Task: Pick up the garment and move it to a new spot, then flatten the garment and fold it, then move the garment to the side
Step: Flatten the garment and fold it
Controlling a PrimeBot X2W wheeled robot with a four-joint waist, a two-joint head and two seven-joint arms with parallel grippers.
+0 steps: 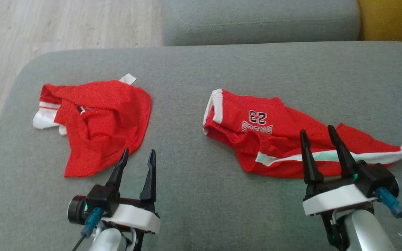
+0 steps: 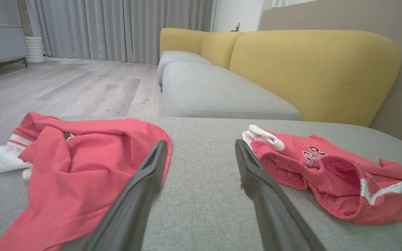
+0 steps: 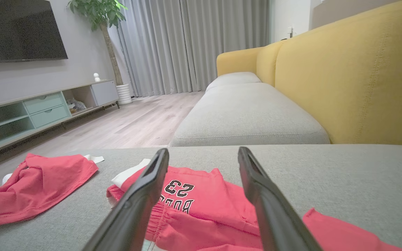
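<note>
Right gripper (image 1: 316, 130): jaws wide apart, nothing held, fingers over near part of red shorts (image 1: 257, 125); "23" print just ahead-left of fingertips. Left gripper (image 1: 139, 150): wide open too, nothing held, tips at near hem of crumpled red shirt (image 1: 106, 115), bulk of it ahead-left. Both garments on grey sofa cushion (image 1: 194, 87), well apart.

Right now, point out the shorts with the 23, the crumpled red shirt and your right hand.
shorts (image 1: 288, 139), head view, red cloth just right of the print.
red shirt (image 1: 106, 122), head view, its crumpled middle.
right hand (image 1: 318, 129), head view, midway between its open fingertips.
</note>
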